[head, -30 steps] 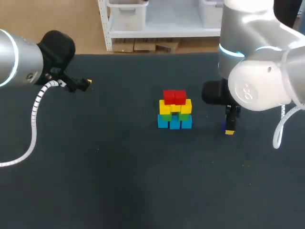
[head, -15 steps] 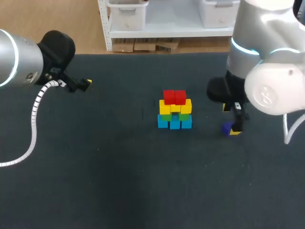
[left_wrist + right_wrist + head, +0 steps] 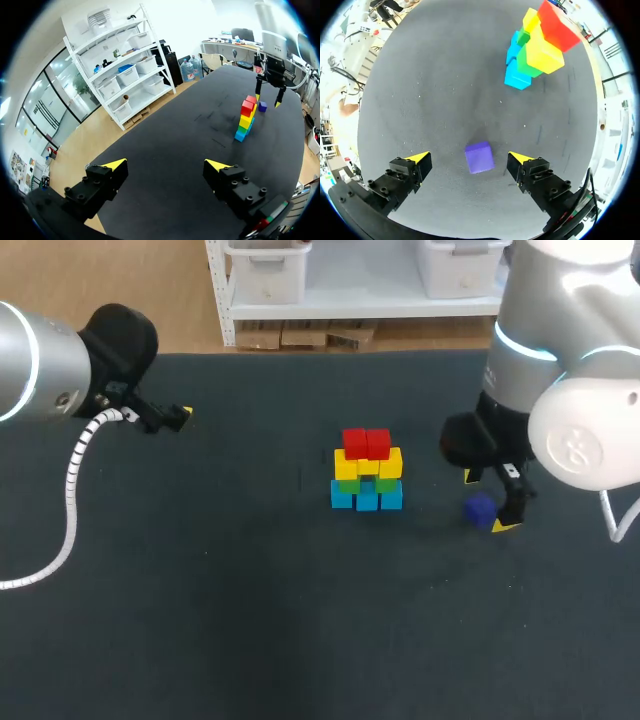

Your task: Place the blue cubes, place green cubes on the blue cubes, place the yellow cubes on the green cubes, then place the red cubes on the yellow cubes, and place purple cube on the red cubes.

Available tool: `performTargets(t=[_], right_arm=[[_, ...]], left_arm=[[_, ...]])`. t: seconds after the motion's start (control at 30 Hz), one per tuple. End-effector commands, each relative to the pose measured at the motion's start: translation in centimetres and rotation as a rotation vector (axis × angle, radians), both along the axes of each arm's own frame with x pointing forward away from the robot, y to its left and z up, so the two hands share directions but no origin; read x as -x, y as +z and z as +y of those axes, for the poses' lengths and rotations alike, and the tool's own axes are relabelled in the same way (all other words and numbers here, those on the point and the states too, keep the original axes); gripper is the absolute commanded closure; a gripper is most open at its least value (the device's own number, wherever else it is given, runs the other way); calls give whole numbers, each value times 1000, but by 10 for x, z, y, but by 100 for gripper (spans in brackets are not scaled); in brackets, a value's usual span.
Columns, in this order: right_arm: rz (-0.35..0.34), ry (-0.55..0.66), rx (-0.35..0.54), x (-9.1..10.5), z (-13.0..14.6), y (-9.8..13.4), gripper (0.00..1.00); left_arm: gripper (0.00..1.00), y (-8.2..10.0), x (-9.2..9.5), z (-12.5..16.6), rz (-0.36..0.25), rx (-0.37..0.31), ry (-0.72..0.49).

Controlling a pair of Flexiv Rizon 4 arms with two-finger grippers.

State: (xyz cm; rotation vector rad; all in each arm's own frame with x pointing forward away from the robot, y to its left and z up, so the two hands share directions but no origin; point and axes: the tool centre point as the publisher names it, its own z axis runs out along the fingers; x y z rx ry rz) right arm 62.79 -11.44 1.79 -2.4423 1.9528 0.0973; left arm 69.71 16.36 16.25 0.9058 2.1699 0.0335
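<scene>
**Purple cube on the table, not gripped**

My left gripper [image 3: 165,165] hangs near the table's far left edge, its fingers spread wide with nothing between them. At the table's middle, the stack stands upright. Its layers are blue cubes [image 3: 366,498], green cubes [image 3: 384,483], yellow cubes [image 3: 367,463] and red cubes [image 3: 366,443] on top, and the rows run left to right. To its right, the purple cube [image 3: 479,157] lies flat, turned slightly askew and well apart from the stack. My right gripper [image 3: 469,158] straddles it with the fingers apart, and neither finger touches it. The table [image 3: 250,620] is dark and matte.
</scene>
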Motion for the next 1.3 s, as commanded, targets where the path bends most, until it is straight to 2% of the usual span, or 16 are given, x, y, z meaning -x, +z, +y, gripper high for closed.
performTargets(t=[0.03,0.33,0.93,1.0,1.03,1.07,1.17,1.3], right_arm=[[24,28,7,-5,6,-6,0],[72,84,60,-2,9,-15,0],[56,73,88,-15,3,-24,0],[53,69,86,-15,3,-24,7],[53,60,83,-15,3,-25,20],[52,58,81,-15,3,-25,46],[52,53,82,-15,2,-26,64],[51,50,81,-14,1,-26,98]], left_arm=[[0,0,-1,1,0,3,-5],[0,0,-1,1,0,3,-5],[0,0,-1,1,0,3,-5],[0,0,-1,1,0,3,-5],[0,0,-1,1,0,3,-5],[0,0,-1,1,0,3,-5],[0,0,-1,1,0,3,-5],[0,0,-1,1,0,3,-5]])
